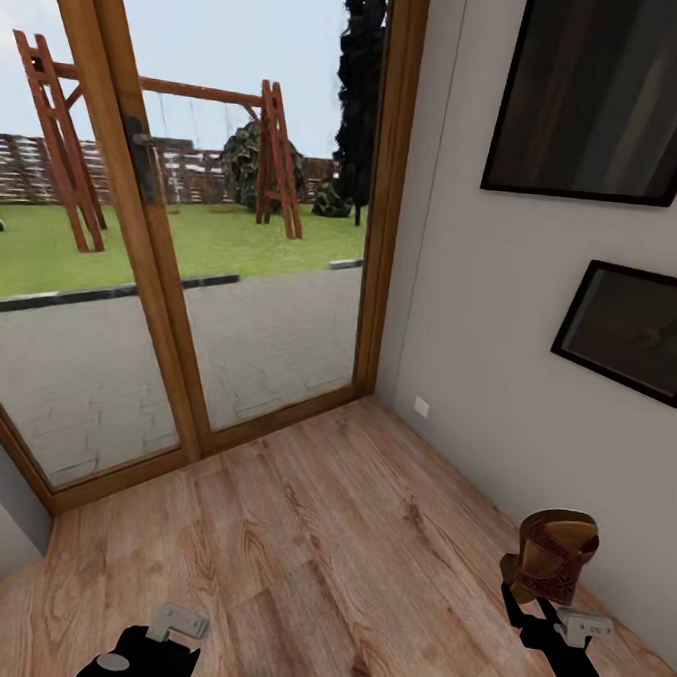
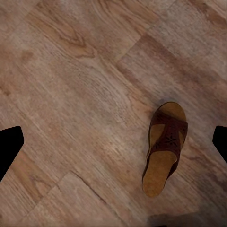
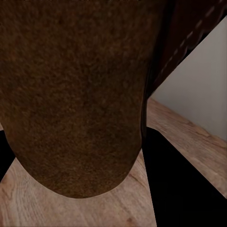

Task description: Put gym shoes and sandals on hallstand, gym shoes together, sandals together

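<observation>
Sandal [image 1: 556, 554] clamped in right fingers [image 1: 523, 600]; second sandal [image 2: 165, 147] on floor [image 2: 71, 94]; left fingers [image 2: 10, 146] apart, tips cropped.

The floor [image 1: 346, 539] is made of light brown wooden planks with clear grain and visible joints between the boards. It runs up to a glass door with a wooden frame [image 1: 171, 298] and to a pale wall [image 1: 496, 388]. One brown sandal [image 2: 164, 147] lies flat on the floor [image 2: 85, 94], sole down, with the tan insole facing up and a dark patterned strap across it. It lies below the left gripper [image 2: 113, 144], between its two fingers and nearer to one of them.
</observation>
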You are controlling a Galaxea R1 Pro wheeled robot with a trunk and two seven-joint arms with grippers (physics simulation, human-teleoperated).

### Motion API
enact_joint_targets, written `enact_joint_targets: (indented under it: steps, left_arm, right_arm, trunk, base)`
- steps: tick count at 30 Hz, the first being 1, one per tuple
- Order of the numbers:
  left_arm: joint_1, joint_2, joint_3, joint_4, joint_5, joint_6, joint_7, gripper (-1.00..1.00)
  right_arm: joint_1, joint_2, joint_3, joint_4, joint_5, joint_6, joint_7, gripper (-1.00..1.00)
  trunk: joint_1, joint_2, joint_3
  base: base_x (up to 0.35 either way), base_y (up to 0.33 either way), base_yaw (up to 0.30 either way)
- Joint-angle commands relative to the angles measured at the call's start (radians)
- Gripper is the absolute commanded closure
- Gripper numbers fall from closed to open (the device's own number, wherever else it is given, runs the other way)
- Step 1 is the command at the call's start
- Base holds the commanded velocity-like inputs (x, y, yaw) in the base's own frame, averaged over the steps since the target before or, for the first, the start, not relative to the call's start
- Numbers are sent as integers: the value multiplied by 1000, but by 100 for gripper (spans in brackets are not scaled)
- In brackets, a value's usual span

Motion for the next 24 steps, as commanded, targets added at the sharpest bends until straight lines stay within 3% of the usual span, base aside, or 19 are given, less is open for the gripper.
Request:
enact_joint_targets:
  steps: [1,17,24]
  left_arm:
    - [0,0,0,0,0,0,0,-100]
    - [1,0,1,3,-1,0,0,-100]
    - [1,0,1,3,0,1,0,-100]
  right_arm:
    - [0,0,0,0,-2,1,2,100]
    - [0,0,-1,0,-3,1,1,100]
    - [0,0,-1,0,-3,1,1,100]
  trunk:
    - [0,0,0]
    - [0,0,0]
    - [0,0,0]
  base:
    - [0,0,0]
    - [-2,-1,0]
    - [-192,-126,0]
